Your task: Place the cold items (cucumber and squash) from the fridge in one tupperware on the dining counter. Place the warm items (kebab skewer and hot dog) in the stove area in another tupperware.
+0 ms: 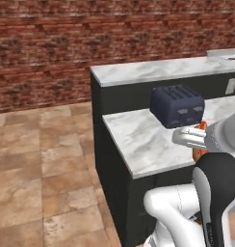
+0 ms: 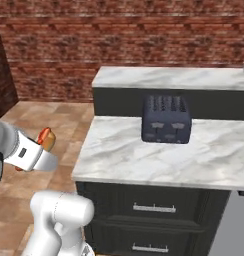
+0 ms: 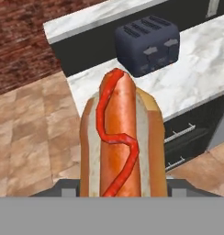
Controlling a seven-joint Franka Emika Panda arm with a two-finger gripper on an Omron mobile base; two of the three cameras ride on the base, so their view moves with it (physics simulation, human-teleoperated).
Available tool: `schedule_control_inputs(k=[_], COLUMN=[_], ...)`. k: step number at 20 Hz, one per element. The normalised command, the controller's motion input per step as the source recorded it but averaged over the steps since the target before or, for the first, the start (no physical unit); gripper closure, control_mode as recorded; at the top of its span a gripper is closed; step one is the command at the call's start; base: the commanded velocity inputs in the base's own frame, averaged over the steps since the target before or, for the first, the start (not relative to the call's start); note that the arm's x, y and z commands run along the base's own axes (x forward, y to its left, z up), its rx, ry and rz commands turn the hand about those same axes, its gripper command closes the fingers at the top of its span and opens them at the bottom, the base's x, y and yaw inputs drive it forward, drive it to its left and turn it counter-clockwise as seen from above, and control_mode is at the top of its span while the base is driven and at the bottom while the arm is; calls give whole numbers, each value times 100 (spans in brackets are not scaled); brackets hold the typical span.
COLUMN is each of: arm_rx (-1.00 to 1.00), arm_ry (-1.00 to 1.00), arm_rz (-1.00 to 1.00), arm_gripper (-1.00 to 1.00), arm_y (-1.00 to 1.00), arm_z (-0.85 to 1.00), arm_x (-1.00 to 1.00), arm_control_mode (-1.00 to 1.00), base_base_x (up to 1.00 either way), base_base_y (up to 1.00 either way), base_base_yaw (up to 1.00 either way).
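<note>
Two-finger gripper (image 3: pixel 120 190) closed on sausage-in-bun hot dog with red ketchup line (image 3: pixel 119 142), held in air over brown tiled floor (image 1: pixel 42 183), beside white marble counter on dark cabinets (image 2: pixel 159 155). Dark blue four-slot toaster (image 2: pixel 165 119) upright on counter, well apart from hot dog. Red brick wall (image 2: pixel 119 40) behind.

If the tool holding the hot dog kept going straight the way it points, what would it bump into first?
Probably the toaster on the counter. The hot dog held in the tool points toward it, though depth is hard to judge.
</note>
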Motion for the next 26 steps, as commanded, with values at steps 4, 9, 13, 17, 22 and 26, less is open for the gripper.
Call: schedule_control_inputs(k=[4, 9, 13, 17, 22, 26], arm_rx=[0, 0, 0, 0, 0, 0], arm_ry=[0, 0, 0, 0, 0, 0], arm_rz=[0, 0, 0, 0, 0, 0], arm_gripper=[100, 100, 100, 100, 100, 100], arm_y=[0, 0, 0, 0, 0, 0], arm_z=[0, 0, 0, 0, 0, 0], arm_x=[0, 0, 0, 0, 0, 0], arm_control_mode=[100, 100, 100, 100, 100, 100], base_base_x=[29, 45, 58, 59, 57, 57], base_base_y=[100, 100, 100, 100, 100, 100], base_base_yaw=[-6, -19, -36, -42, -43, -45])
